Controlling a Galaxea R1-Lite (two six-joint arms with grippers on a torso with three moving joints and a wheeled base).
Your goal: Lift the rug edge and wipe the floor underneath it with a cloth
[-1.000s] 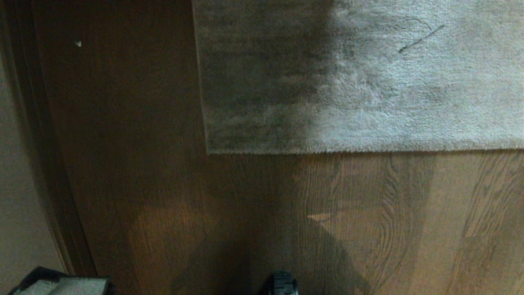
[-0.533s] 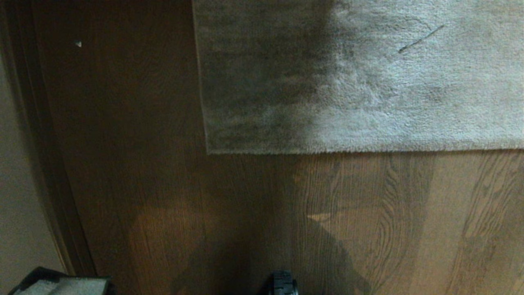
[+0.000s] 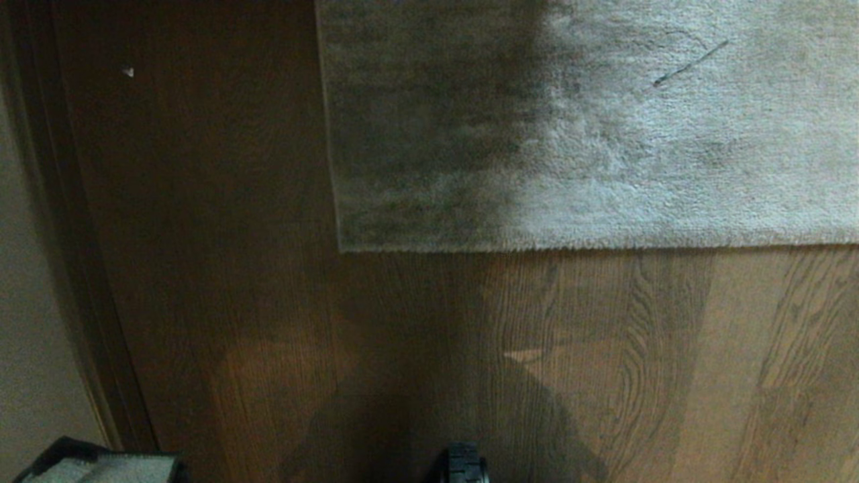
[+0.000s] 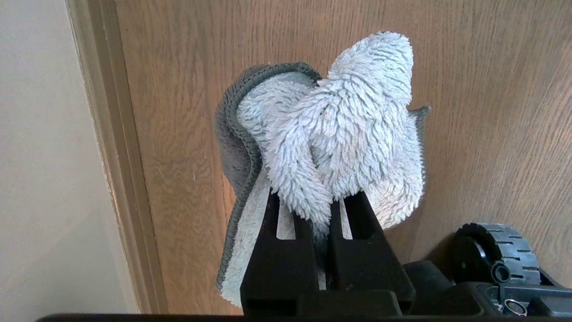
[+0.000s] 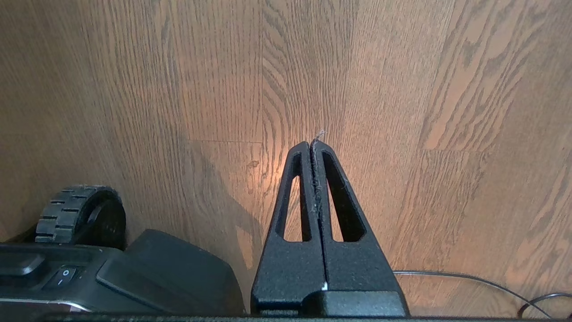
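Observation:
The light-grey rug (image 3: pixel 604 134) lies flat on the brown wood floor (image 3: pixel 402 349). Its rug edge (image 3: pixel 604 247) runs straight across the head view and ends in a corner (image 3: pixel 342 248). My left gripper (image 4: pixel 319 201) is shut on the pale fluffy cloth (image 4: pixel 348 120), which bunches out beyond the fingers; the cloth (image 3: pixel 107 469) also shows at the bottom left corner of the head view, well short of the rug. My right gripper (image 5: pixel 311 144) is shut with nothing in it, a few fibres stuck between its fingers, and it hangs over bare floor (image 5: pixel 402 89).
A pale wall with a dark baseboard (image 3: pixel 74 268) runs along the left. The robot's base (image 5: pixel 156 273) and ribbed wheels (image 5: pixel 76 214) (image 4: pixel 496 250) (image 3: pixel 464 464) sit close by. A thin cable (image 5: pixel 469 279) lies on the floor by the right gripper.

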